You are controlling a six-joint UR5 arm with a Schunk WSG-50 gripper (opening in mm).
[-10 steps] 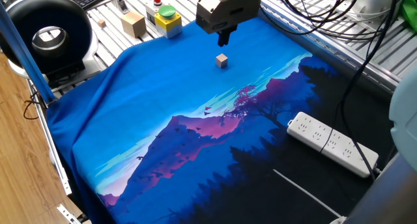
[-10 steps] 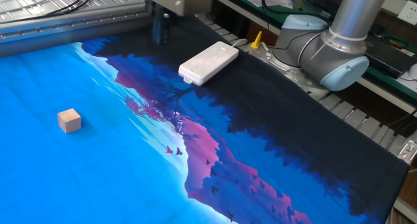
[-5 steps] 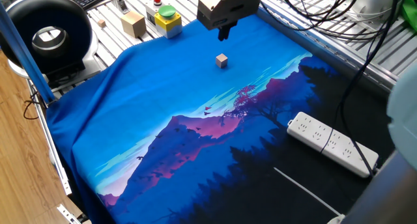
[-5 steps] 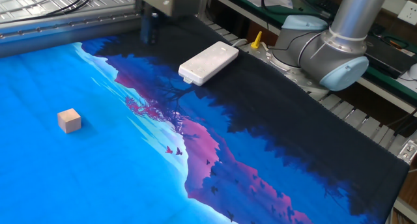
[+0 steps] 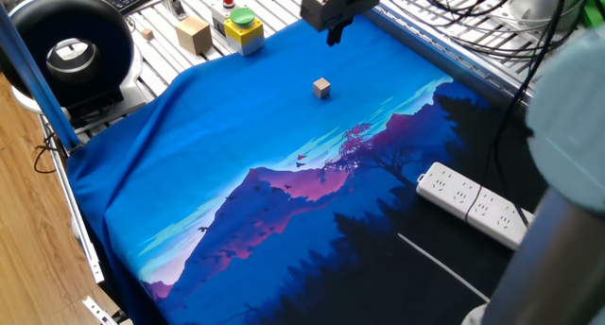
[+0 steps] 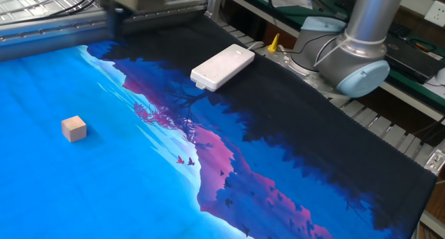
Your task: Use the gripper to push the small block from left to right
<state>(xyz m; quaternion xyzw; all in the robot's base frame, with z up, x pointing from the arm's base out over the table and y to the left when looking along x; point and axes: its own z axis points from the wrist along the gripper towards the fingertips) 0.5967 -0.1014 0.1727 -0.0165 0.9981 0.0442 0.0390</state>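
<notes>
The small block (image 5: 322,88) is a tiny tan cube lying alone on the blue part of the printed cloth; in the other fixed view it lies at the left (image 6: 74,128). The gripper (image 5: 333,34) hangs above the cloth's far edge, behind the block and well apart from it. Its two dark fingers look pressed together with nothing between them. In the other fixed view the gripper (image 6: 115,22) is blurred at the top left corner, far beyond the block.
A yellow box with a green button (image 5: 243,27) and a larger wooden block (image 5: 193,34) stand on the metal rails behind the cloth. A white power strip (image 5: 480,207) lies on the dark part of the cloth (image 6: 222,66). The arm's base (image 6: 351,55) stands at the right.
</notes>
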